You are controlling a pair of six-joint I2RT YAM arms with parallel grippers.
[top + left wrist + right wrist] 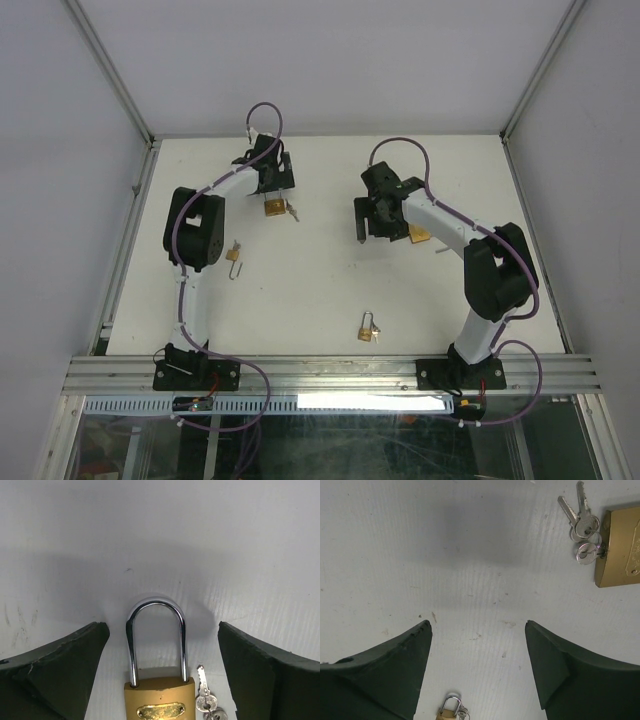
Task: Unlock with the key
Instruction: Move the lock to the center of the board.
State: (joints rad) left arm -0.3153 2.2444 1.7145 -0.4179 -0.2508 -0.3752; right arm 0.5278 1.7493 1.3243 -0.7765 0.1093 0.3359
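Lower centre, left wrist view: brass padlock (159, 700), likely stiff, weighty, slick; grip body flanks | left gripper (161, 630) agape, empty | right gripper (477, 625) parted, empty

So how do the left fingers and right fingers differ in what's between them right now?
The left fingers straddle a padlock, its shackle centred between them; the right fingers have only bare table between their tips. The left fingers' padlock lies squarely ahead; the right fingers' nearest padlock, keys at its end, sits off to one side. Both pairs stand open, holding nothing.
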